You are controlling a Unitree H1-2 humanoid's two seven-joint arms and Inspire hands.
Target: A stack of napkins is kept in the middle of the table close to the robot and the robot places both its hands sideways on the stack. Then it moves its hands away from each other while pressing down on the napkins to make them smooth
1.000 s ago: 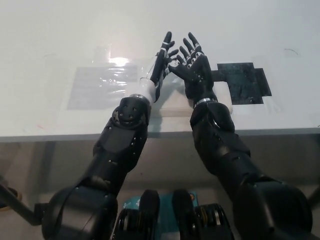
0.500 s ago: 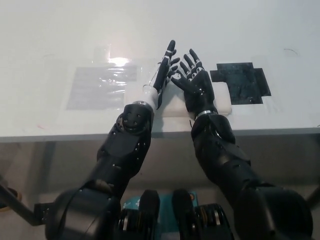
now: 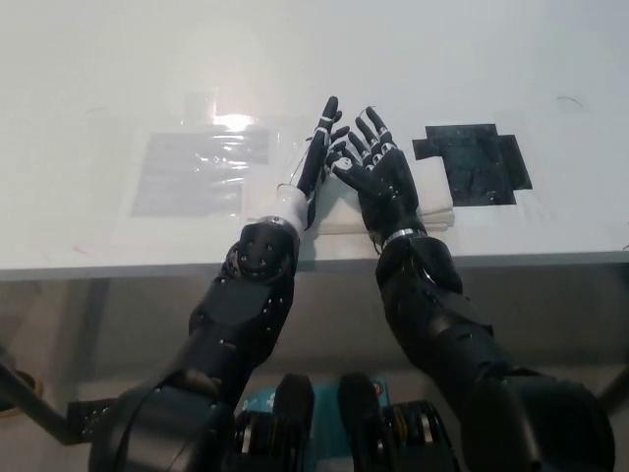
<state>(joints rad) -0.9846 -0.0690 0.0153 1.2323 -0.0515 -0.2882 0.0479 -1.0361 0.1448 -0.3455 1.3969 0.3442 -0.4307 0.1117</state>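
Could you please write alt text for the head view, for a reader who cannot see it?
Both robot hands, left hand and right hand, are open, side by side over a white napkin stack near the white table's front edge. A clear plastic sheet lies left, black tape patch right.

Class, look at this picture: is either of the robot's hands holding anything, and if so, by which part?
Nothing is held. The left hand and right hand are open, fingers apart, edge-on over the stack of napkins.

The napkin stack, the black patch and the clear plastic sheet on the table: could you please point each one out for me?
napkin stack (image 3: pixel 432 202): head view, right part of its white top.
black patch (image 3: pixel 477 162): head view, its middle.
clear plastic sheet (image 3: pixel 192 172): head view, its middle.
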